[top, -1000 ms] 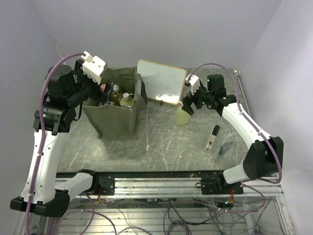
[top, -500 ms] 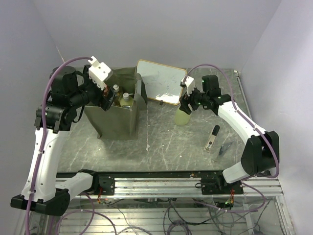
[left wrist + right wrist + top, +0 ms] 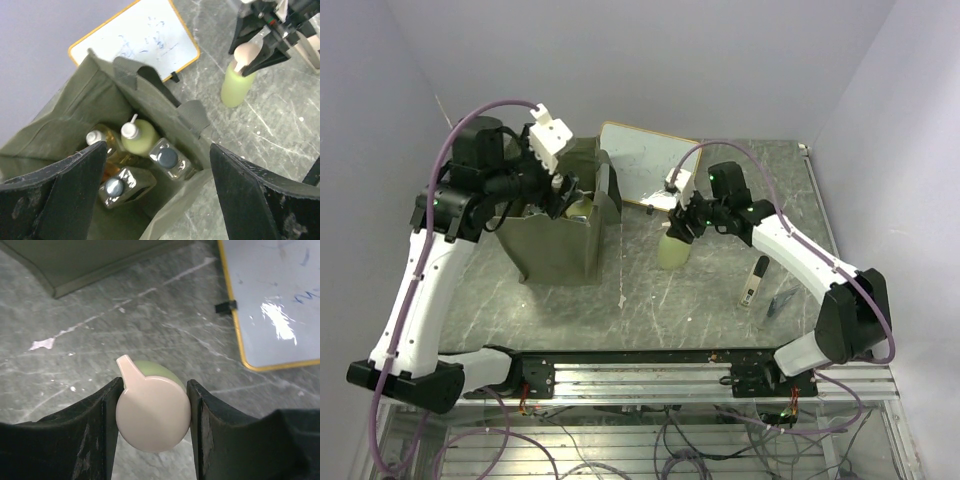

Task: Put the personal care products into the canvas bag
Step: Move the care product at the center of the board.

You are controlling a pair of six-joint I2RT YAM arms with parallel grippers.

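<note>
Item: green bottle (image 3: 234, 89), pink cap (image 3: 152, 415): likely light, rigid, slick; grip at cap; right jaws clamped there; left jaws wide, empty.

1. Whiteboard (image 3: 642, 165): wood frame, faint blue scribbles, leaning against the back wall, upper centre of the top view.
2. Black clip (image 3: 226, 306): on the whiteboard's frame edge.
3. Table (image 3: 690, 300): grey veined surface, scratched.
4. White scrap (image 3: 622, 298): lower centre of the table.
5. Small grey-blue item (image 3: 782, 300): right side, too small to identify.
6. Metal rail (image 3: 650, 378): along the bottom edge.
</note>
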